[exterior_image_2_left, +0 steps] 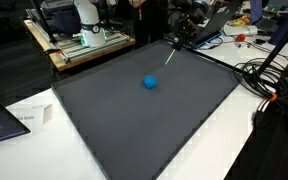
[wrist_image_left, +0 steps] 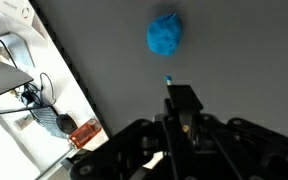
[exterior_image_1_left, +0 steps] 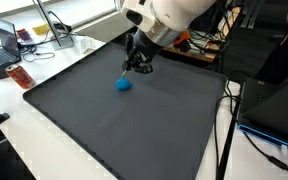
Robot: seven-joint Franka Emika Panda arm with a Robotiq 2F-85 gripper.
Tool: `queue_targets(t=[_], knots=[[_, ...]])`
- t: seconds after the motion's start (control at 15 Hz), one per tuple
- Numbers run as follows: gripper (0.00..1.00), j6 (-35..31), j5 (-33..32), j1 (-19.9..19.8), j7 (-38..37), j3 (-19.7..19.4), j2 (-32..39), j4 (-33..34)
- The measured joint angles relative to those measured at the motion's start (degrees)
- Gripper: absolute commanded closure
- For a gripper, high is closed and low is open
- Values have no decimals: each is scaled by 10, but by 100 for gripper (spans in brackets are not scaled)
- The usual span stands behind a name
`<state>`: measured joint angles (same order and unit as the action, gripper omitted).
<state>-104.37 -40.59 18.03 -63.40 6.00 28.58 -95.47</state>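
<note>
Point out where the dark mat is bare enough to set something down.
Nearly the whole dark mat is bare: the wide stretch from the blue lump to the near edge, and both sides of it. Crowded: the far corner under the shut jaws, and the table rim with cables and a laptop.

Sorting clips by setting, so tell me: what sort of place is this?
Most likely a robotics lab or workshop: a laptop sits on the white desk, loose cables trail beside the dark mat, and a machine stands on a wooden bench behind.
</note>
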Motion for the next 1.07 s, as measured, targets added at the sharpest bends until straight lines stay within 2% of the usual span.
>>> queue_targets(t=[0.27, 1.07], knots=[[97, 14, -5, 10, 2, -12, 38, 33], [97, 107, -53, 77, 40, -26, 154, 130]])
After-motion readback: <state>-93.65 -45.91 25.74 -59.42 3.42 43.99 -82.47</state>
